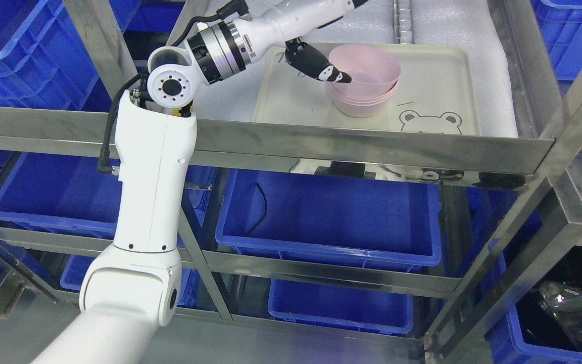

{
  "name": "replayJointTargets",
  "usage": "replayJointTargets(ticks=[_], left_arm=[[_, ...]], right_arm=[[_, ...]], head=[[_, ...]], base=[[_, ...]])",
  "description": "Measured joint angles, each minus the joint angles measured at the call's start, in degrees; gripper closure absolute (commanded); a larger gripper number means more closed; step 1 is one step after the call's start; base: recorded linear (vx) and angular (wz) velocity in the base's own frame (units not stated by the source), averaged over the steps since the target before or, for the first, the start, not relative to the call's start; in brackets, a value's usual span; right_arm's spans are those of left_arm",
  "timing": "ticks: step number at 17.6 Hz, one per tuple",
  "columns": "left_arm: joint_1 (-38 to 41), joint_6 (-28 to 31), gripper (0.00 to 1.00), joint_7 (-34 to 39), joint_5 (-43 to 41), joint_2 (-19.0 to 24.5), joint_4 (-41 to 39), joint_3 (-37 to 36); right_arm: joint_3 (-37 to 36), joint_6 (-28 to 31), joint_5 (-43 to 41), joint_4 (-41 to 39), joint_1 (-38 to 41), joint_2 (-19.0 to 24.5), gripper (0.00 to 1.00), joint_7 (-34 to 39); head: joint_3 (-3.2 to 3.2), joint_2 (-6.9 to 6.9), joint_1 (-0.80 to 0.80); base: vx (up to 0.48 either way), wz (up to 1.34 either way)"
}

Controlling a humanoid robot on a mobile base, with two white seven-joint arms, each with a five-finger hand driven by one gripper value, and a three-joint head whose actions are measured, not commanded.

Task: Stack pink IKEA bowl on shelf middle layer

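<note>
Pink bowls [367, 81]; cream tray [442, 86], bear outline; blue bins [331, 217]; white arm [149, 192].

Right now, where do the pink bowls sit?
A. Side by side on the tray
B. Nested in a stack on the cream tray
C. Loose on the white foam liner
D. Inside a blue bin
B: the pink bowls are nested in one stack on the cream tray, with the left robot hand at the top bowl's rim.

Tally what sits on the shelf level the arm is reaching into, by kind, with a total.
Pink bowls: 3 by the rims showing, nested in one stack, the top one tilted with the left hand at its rim
Cream tray with a bear drawing: 1, under the stack
Total: 4
</note>
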Motion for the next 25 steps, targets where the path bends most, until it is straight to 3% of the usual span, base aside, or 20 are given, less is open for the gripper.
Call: replayJointTargets(ticks=[3,7,10,16,25], left_arm=[[2.3,0.2,0.0,7.5,6.1,0.0,-0.8,-3.7],[7.0,-3.7,0.0,10.6,10.0,0.0,-2.0,-11.4],[13.0,-6.9,0.0,10.4,11.6,0.0,-2.7,-16.6],[26.4,-14.2,0.0,3.4,12.9,0.0,-3.6,-22.1],[43.5,-15.0,0.0,4.3,13.8,0.0,-1.1,-20.9]], right_arm=[[0.0,0.0,0.0,0.0,0.0,0.0,0.0,0.0],[0.0,0.0,0.0,0.0,0.0,0.0,0.0,0.0],[0.0,0.0,0.0,0.0,0.0,0.0,0.0,0.0],[0.0,0.0,0.0,0.0,0.0,0.0,0.0,0.0],[0.0,0.0,0.0,0.0,0.0,0.0,0.0,0.0]], head=[[0.0,0.0,0.0],[0.0,0.0,0.0],[0.0,0.0,0.0],[0.0,0.0,0.0],[0.0,0.0,0.0]], base=[[0.0,0.0],[0.0,0.0],[0.0,0.0],[0.0,0.0],[-0.001,-0.01]])
